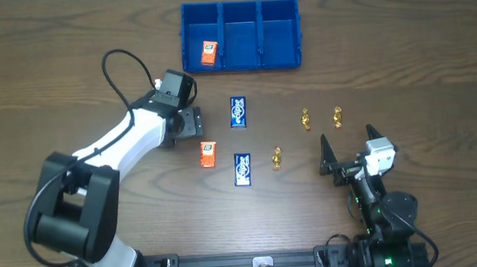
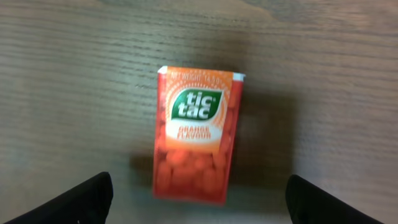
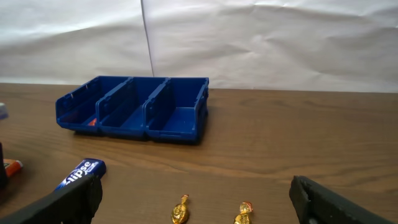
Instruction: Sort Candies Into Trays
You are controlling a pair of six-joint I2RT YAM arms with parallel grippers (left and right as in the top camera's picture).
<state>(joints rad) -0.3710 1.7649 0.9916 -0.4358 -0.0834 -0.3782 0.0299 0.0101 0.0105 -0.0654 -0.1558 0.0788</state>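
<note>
Three mint boxes [image 1: 208,154], two bars [image 1: 238,112], three candies [image 1: 277,158]; left pincer [image 2: 200,202] and right pincer [image 3: 193,200] spread.

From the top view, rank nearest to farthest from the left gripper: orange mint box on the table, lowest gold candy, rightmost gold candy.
1. Orange mint box, beneath the left gripper.
2. Lowest gold candy, mid-table.
3. Rightmost gold candy, far right.

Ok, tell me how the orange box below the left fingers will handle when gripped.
The orange box looks like rigid plastic, so probably stiff, though its glossy faces may be slippery. It lies flat, so unlikely to roll or tip.
</note>
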